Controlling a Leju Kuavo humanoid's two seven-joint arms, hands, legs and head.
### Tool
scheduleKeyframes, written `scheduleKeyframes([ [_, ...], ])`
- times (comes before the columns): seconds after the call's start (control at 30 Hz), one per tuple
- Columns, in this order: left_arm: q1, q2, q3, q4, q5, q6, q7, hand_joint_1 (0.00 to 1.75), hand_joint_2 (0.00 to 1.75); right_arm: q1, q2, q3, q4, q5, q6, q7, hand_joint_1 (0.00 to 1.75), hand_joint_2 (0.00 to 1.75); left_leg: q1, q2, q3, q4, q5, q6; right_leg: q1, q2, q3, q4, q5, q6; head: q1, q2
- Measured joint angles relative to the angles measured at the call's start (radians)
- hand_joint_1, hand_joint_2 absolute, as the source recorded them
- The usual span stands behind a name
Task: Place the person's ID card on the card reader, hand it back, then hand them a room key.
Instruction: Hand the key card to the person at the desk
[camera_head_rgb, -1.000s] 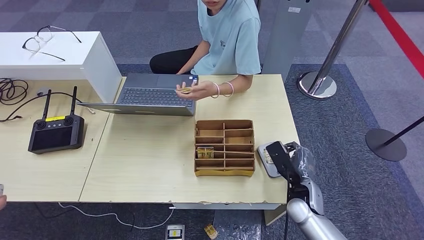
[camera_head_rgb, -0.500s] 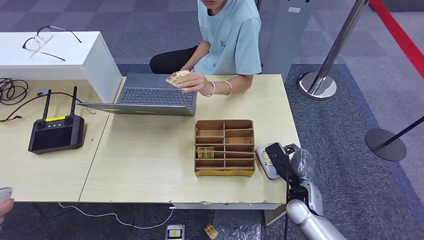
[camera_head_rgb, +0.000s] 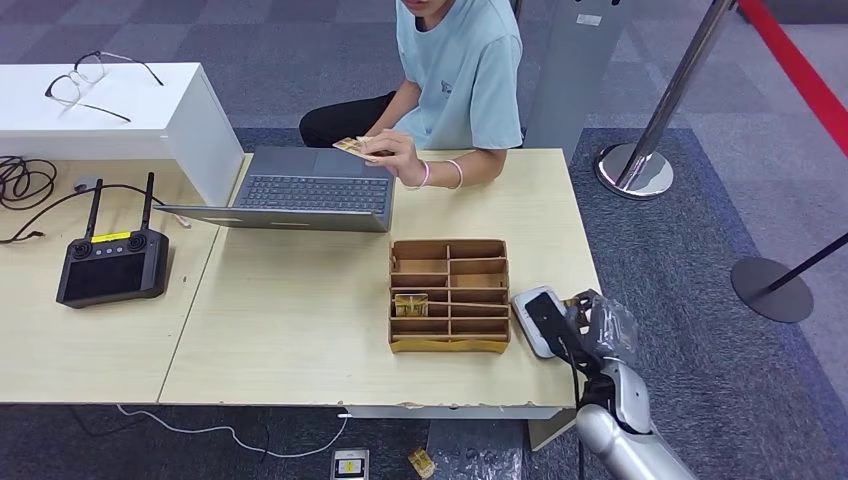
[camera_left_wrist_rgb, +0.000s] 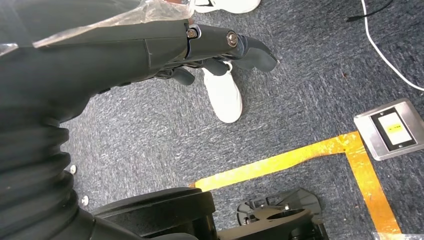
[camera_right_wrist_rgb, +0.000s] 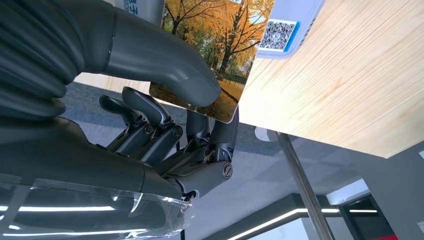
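Observation:
My right hand (camera_head_rgb: 598, 326) is at the table's front right corner and pinches a card (camera_head_rgb: 551, 316) between thumb and fingers. The card lies low over the white card reader (camera_head_rgb: 526, 301), hiding part of it. In the right wrist view the card (camera_right_wrist_rgb: 216, 47) shows an autumn-tree picture and its edge overlaps the reader (camera_right_wrist_rgb: 290, 20), which bears a QR code; my thumb (camera_right_wrist_rgb: 165, 55) presses on it. The person (camera_head_rgb: 460, 70) behind the table holds another tan card (camera_head_rgb: 356, 147) above the laptop. My left hand (camera_left_wrist_rgb: 200, 50) hangs over the floor, holding nothing.
A cardboard organiser (camera_head_rgb: 449, 295) with several compartments stands left of the reader, with one card (camera_head_rgb: 411, 304) in it. An open laptop (camera_head_rgb: 300, 190), a black controller (camera_head_rgb: 110, 262), cables and a white box with glasses (camera_head_rgb: 95, 80) lie further left. Stanchions stand to the right.
My right hand has tipped the card down from a raised tilt to low over the reader. The person has lifted their card from above the keyboard towards themselves.

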Motion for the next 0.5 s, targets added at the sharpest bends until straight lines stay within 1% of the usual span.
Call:
scheduleKeyframes([
  [0.5, 0.000, 0.000, -0.002, 0.000, -0.002, 0.000, -0.004, 0.00, 1.75, -0.007, -0.016, 0.006, -0.017, 0.026, 0.000, 0.005, 1.75, 1.75, 0.000, 0.000, 0.000, 0.000, 0.000, 0.000, 0.000, 0.000, 0.000, 0.000, 0.000, 0.000, 0.000, 0.000],
])
